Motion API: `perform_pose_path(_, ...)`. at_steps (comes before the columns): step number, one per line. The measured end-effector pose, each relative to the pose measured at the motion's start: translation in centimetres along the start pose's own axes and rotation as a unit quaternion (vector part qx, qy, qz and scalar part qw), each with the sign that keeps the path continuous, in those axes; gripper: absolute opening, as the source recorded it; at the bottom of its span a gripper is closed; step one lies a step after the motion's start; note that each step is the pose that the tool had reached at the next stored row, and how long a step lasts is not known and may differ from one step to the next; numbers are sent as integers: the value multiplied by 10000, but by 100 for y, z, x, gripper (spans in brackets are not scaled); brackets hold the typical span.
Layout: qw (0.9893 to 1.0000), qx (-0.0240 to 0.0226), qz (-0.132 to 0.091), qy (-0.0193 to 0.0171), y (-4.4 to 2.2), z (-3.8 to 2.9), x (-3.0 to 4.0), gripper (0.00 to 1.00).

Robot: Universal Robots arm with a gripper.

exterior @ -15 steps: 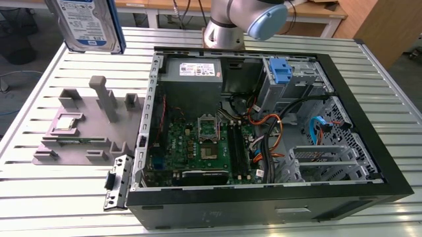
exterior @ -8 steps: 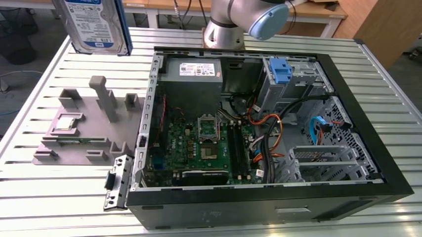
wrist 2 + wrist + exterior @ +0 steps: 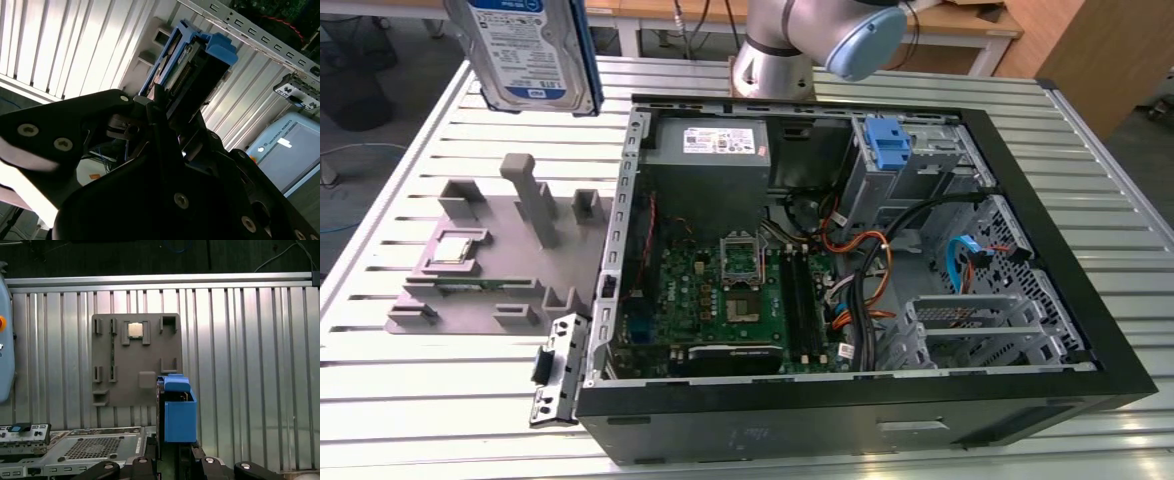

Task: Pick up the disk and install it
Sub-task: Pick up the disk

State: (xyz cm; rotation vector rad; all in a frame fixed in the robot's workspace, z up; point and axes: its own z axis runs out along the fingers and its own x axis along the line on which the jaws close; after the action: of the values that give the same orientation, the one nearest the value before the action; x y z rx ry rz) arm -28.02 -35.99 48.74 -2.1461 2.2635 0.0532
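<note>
**Q:** Exterior view: where is the disk?

**A:** The disk (image 3: 531,50) is hanging upright in the air at the exterior view's left, with its white-and-blue label facing the camera. It is riding above the slatted bench (image 3: 400,400), clear of the grey fixture (image 3: 480,260) that is carrying a small square chip (image 3: 454,250). The open computer case (image 3: 854,420) is lying on the bench to the exterior view's right of the fixture. The arm (image 3: 814,40) is rising behind the case.

**Q:** Second wrist view: what is the pincer doing?

**A:** The pincer (image 3: 175,112) is clenching the disk (image 3: 220,50), its jaws pressing against it from both sides. The blue carrier rails are jutting out beyond the black pincer body, and the bench (image 3: 75,45) is lying beyond them.

**Q:** First wrist view: how is the disk sitting?

**A:** The disk (image 3: 179,410) is showing edge-on, standing straight out from the pincer (image 3: 172,462) that is gripping it, over the bench (image 3: 250,365). It is overlapping one edge of the grey fixture (image 3: 136,360), where the chip (image 3: 135,329) is resting in a pocket. Part of the computer case (image 3: 90,447) is lying just beside the pincer.
</note>
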Motion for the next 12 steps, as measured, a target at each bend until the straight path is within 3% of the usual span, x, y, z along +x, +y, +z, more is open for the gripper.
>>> perform_pose_path(1,10000,0,0,1,-101,0,3,35)
perform_pose_path(12,10000,0,0,4,-380,-2,-12,35)
